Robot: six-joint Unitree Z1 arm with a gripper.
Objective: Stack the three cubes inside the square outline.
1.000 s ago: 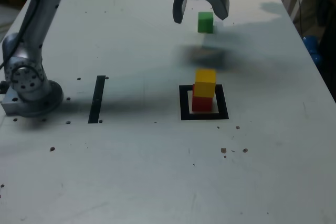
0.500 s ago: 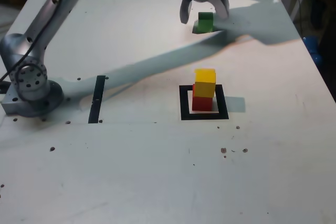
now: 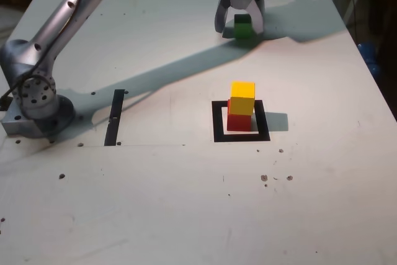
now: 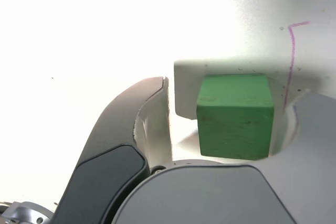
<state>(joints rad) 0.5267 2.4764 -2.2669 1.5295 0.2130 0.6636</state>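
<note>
Ext view has the red (image 3: 239, 122) + yellow cubes (image 3: 242, 98) stacked, wrist cam doesn't; fingers (image 4: 152, 124) partly spread around green cube (image 4: 235, 117), grip unclear tbh

The red cube (image 3: 239, 122) sits upright within the square outline (image 3: 241, 140), a flat black frame with a white centre. The yellow cube (image 3: 242, 98) rests on the red cube, seemingly slightly offset. The scuffed green cube (image 4: 235, 117) lies well apart, beyond the square outline.
</note>
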